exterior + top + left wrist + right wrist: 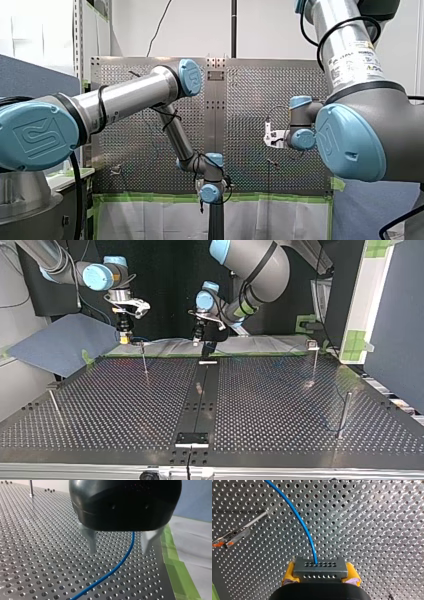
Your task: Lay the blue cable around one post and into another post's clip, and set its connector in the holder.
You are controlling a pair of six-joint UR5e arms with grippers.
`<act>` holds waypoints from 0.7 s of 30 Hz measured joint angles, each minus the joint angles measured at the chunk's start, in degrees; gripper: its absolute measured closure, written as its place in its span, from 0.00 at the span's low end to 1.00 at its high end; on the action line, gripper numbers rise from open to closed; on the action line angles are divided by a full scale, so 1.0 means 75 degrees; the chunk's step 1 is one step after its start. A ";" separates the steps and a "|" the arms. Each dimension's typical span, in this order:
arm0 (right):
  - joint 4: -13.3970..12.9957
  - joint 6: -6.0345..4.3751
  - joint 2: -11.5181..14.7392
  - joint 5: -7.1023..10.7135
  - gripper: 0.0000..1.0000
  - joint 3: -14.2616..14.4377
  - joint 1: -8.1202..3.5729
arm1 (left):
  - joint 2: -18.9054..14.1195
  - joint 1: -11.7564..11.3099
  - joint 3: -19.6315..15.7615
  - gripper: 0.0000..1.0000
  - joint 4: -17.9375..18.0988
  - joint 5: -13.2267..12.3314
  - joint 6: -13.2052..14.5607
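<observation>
So my right arm's hand (320, 578) is clenched on the grey perforated metal connector (320, 568), with its yellow pads (288, 576) pressed against either end of it. The thin blue cable (294, 512) comes out of the middle of the connector and arcs away over the perforated metal desk (374, 525). In that wrist view, off to one side of the cable, there's a thin metal post with a clip on top (249, 526). The clip has orange marks on it. The cable sits well apart from the post, so it's not around it and not in the clip.

My left arm's hand (119, 542) is released. Its two metal fingers (91, 540) stand wide apart down near the desk, and the blue cable runs on the desk right between them. Neither finger looks to be touching it. A green tape strip (175, 562) runs along the desk's edge beside that hand.

In the top view both hands are at the far edge of the desk. The right one is toward the view's left and the left one is near the dark centre strip (200, 395). A far-right metal post (314, 362) and a plain metal post (344, 415) stand on the view's right half, well apart from both hands. I can't really make out the cable in that view.
</observation>
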State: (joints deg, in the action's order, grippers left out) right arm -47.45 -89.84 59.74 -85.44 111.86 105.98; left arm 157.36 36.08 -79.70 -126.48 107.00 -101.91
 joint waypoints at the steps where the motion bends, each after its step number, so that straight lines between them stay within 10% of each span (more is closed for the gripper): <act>1: 0.0002 0.0000 0.0000 0.0000 1.00 0.0000 0.0000 | 0.0000 0.0000 0.0000 0.64 0.0015 0.0001 0.0004; 5: 0.0007 0.0000 0.0000 0.0000 1.00 0.0001 -0.0001 | 0.0000 -0.0002 0.0000 0.99 0.0089 -0.0077 -0.0023; 21: 0.0032 0.0009 0.0000 -0.0008 1.00 0.0002 0.0000 | 0.0000 -0.0028 0.0000 0.99 0.0007 -0.0401 -0.0096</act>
State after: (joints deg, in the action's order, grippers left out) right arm -47.20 -89.77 59.74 -85.50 111.87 105.98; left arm 157.36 35.86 -79.70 -126.43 103.99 -102.63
